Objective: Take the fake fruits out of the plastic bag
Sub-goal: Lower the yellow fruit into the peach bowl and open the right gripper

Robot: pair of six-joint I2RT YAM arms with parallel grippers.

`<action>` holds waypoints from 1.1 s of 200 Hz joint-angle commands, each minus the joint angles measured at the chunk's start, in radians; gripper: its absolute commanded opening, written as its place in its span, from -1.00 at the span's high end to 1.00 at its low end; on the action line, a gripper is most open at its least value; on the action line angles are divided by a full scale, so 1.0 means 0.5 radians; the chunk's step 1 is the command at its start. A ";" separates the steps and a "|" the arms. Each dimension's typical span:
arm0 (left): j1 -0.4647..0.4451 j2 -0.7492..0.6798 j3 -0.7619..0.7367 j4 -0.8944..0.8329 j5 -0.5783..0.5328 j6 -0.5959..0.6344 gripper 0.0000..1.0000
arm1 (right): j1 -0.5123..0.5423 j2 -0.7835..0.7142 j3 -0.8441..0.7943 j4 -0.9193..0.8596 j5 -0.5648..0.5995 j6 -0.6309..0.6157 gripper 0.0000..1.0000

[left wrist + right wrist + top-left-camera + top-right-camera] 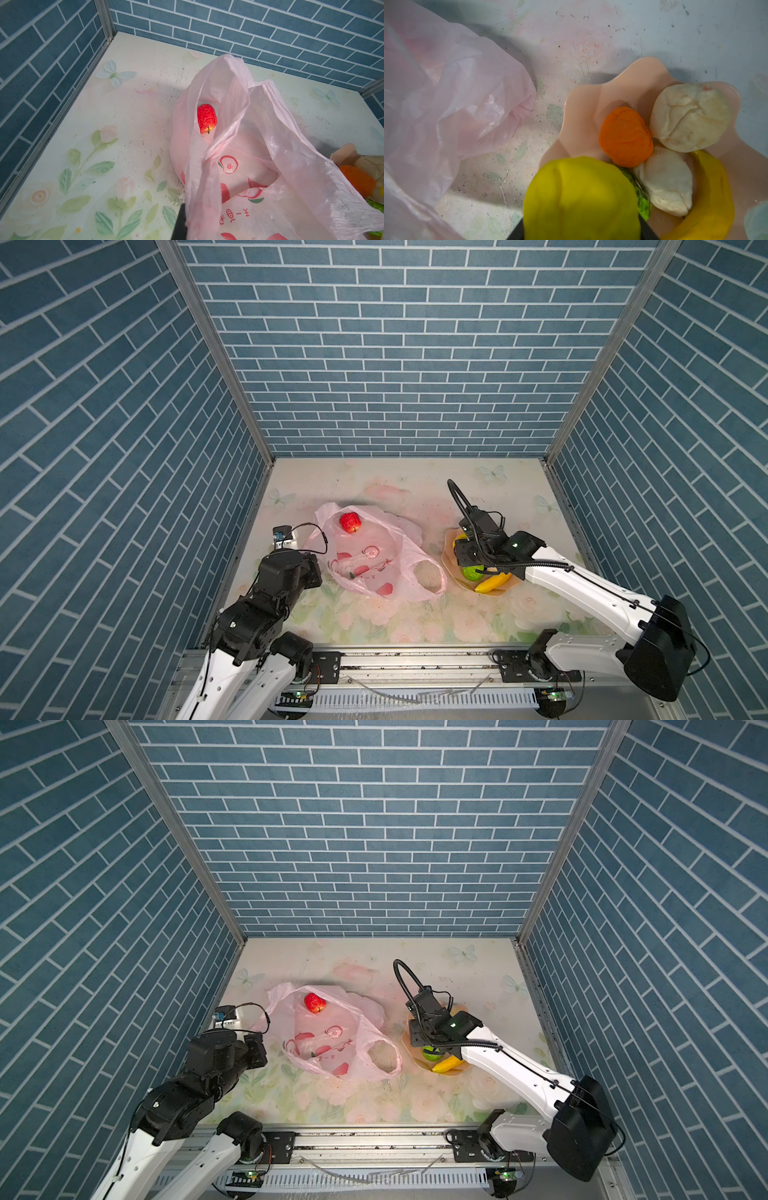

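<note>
here the left gripper (184, 222) is clamped tight on a strip of the plastic bag (376, 560), in which the red apple (350, 522) is seen; the yellow round fruit (581, 197) is gripped by the half-spread right gripper (582, 230) over the bowl (581, 116).

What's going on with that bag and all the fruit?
Fake fruit is being moved from a pink bag into a bowl. The left gripper pinches the bag's edge. The right gripper holds a yellow fruit over the bowl, where an orange, a banana and two white lumps lie. A red apple is in the bag.
</note>
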 commanded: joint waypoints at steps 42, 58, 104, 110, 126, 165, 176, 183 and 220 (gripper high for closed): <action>0.000 -0.039 -0.049 0.021 0.124 -0.022 0.92 | -0.041 0.211 -0.117 0.137 -0.087 0.049 0.52; 0.000 -0.039 -0.057 0.033 0.150 -0.028 0.92 | -0.052 0.244 -0.131 0.162 -0.098 0.049 0.52; 0.002 -0.045 -0.073 0.058 0.196 -0.038 0.92 | -0.071 0.292 -0.157 0.201 -0.114 0.056 0.48; 0.001 -0.043 -0.076 0.058 0.196 -0.039 0.92 | -0.072 0.293 -0.162 0.202 -0.114 0.059 0.46; -0.001 -0.045 -0.074 0.061 0.201 -0.038 0.92 | -0.078 0.307 -0.170 0.209 -0.116 0.059 0.41; 0.000 -0.054 -0.077 0.058 0.204 -0.033 0.92 | -0.090 0.338 -0.191 0.232 -0.123 0.062 0.33; 0.002 -0.054 -0.074 0.059 0.202 -0.033 0.92 | -0.093 0.344 -0.197 0.236 -0.127 0.061 0.28; 0.002 -0.051 -0.071 0.055 0.202 -0.028 0.92 | -0.093 0.348 -0.197 0.239 -0.127 0.064 0.26; 0.001 -0.050 -0.067 0.055 0.202 -0.024 0.92 | -0.093 0.346 -0.194 0.239 -0.138 0.061 0.05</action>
